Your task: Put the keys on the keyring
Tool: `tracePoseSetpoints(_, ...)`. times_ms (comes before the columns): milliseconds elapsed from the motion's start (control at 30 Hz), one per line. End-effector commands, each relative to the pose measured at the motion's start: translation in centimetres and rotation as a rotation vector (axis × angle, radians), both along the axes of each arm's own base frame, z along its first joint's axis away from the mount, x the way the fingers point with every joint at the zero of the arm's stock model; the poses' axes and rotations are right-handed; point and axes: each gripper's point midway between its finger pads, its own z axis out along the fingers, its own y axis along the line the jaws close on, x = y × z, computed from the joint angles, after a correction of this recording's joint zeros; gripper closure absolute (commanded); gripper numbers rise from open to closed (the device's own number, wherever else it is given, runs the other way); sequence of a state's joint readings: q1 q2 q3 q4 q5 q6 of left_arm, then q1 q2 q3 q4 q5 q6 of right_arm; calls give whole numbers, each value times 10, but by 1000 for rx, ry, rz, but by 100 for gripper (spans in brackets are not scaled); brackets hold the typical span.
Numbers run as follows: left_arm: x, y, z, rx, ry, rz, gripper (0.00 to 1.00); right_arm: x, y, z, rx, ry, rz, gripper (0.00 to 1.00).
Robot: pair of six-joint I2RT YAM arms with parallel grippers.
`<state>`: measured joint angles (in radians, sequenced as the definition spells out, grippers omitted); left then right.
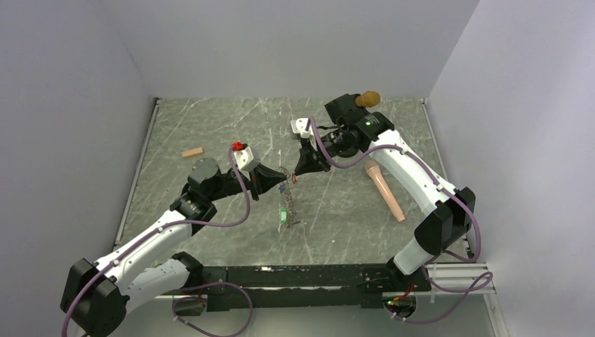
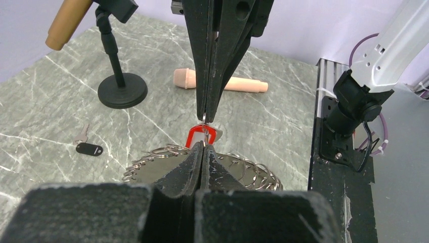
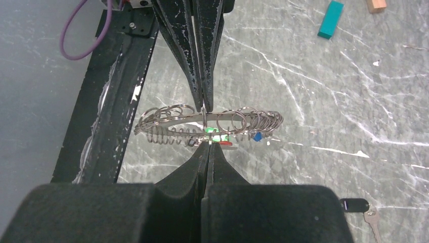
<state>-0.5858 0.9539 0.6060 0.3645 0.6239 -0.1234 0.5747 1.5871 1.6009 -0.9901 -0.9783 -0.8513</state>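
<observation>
In mid-air over the table's middle, my left gripper (image 2: 203,148) is shut on the keyring (image 2: 255,172), a loop of thin grey metal rings. From its lower part hang keys with a green tag (image 3: 213,130) and a blue tag (image 3: 258,136). Facing it tip to tip, my right gripper (image 3: 208,144) is shut on the small ring of the red-tagged key (image 2: 195,135), right at the keyring's edge. A loose key with a black tag (image 2: 89,149) lies on the table. From above, both grippers meet over the hanging keyring (image 1: 286,210).
A pink microphone (image 1: 384,189) lies right of centre. A black stand (image 2: 122,90) at the back holds a tan microphone (image 1: 367,99). A teal block (image 3: 331,19) and a tan block (image 1: 192,152) lie at the left. The black base rail (image 1: 309,275) runs along the near edge.
</observation>
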Motion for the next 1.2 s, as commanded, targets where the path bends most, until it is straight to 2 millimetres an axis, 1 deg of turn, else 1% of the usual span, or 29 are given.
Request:
tracePoseSetpoints(0,-1,-3,34,-80,-76,-20,100,-6,5,11,52,-8,24,100)
tracePoseSetpoints(400,0,-3,32,-76,-71,-17,100,-11,5,17,68,-7,43,100)
tracePoseSetpoints(567,0,-3,32,-75,-74,-16,100,-14,5,16,74,0,58,100)
tracePoseSetpoints(933,-2,-3,33,-78,-77,-29,100,-11,5,15,72,1,48,100)
tracePoseSetpoints(1167,-5,-6,33,-82,-72,-52,100,-13,6,16,83,13,58,100)
